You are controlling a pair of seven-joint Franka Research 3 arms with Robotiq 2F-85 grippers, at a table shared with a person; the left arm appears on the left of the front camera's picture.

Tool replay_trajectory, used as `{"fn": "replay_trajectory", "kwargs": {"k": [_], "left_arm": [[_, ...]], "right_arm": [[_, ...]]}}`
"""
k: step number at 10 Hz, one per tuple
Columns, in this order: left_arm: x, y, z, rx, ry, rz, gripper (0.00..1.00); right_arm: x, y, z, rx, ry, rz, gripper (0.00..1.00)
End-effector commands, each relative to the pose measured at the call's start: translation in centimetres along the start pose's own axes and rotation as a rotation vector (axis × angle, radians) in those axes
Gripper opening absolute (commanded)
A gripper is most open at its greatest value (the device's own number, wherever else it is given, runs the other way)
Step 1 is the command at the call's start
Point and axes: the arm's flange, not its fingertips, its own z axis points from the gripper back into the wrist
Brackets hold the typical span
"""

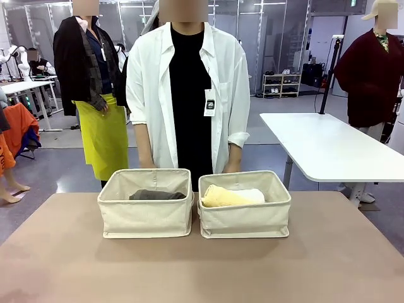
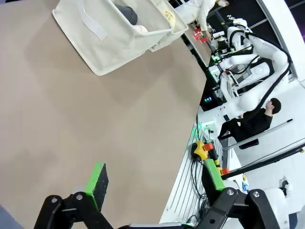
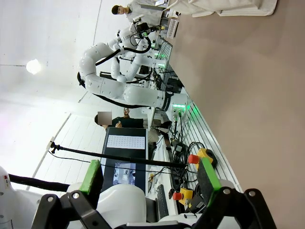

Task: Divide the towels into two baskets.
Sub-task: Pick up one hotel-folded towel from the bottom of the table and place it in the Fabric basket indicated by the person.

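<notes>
The brown table (image 1: 202, 265) is the biggest thing here, and on it the two beige canvas baskets stand side by side near the far edge, just in front of the person in the white shirt (image 1: 189, 88), whose hands hang behind the basket rims.

Taking the left basket (image 1: 146, 211) as the mark: the right basket (image 1: 245, 213) sits just beside it on the robot's right, their near walls almost touching. Inside the left basket lies the dark grey towel (image 1: 156, 195), low against the floor of the bin, its long axis running across the basket, parallel to the table's far edge. A pale sliver shows beside the grey in the left wrist view; I cannot tell what it is. In the right basket the yellow towel (image 1: 222, 197) lies the same way — long axis side to side — with the white towel (image 1: 251, 194) tucked just behind it.

From how they lie, the towels look already shared out, so little seems left to do. If any roll needed shifting, it would lie straight ahead, across the bare table, well apart from both arms; the left arm seems nearer the grey roll.

The left gripper (image 2: 157, 188) hangs over open tabletop with its green pads spread wide, holding nothing. The right gripper (image 3: 150, 179) is likewise spread and empty, pointed off the table's edge.
</notes>
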Motion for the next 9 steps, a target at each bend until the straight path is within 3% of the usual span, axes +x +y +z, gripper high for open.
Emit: {"fn": "replay_trajectory", "kwargs": {"k": [1,9], "left_arm": [[-0.28,-1.54,0.23,-0.013,-0.027,-0.007,1.0],[-0.28,-1.54,0.23,-0.013,-0.027,-0.007,1.0]], "right_arm": [[-0.17,0.22,-0.3,-0.009,-0.007,0.006,1.0],[-0.17,0.22,-0.3,-0.009,-0.007,0.006,1.0]]}}
